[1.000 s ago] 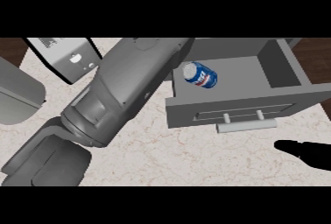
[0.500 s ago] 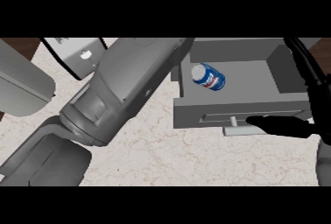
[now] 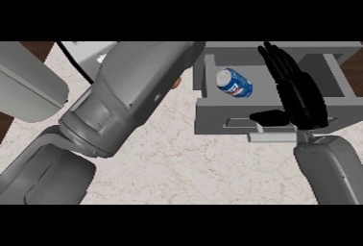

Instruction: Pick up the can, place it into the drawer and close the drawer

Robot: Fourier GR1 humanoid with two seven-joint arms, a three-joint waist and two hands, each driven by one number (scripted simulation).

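- The left forearm (image 3: 120,101) crosses the marble counter (image 3: 191,168) diagonally towards its far edge; its hand is hidden, so its state cannot be told.
- The grey drawer (image 3: 220,120) stands open at the counter's far right.
- The right hand (image 3: 297,96), fingers straight and together, reaches over the drawer's right side, having moved left from the drawer's right end a second ago.
- The blue can (image 3: 235,83) lies inside the drawer, just left of the fingers, untouched.

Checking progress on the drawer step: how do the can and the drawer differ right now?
The can is blue, round and lies tilted; the drawer is grey, boxy and open. The can is small and sits inside the far larger drawer. The right hand reaches over the drawer, apart from the can.
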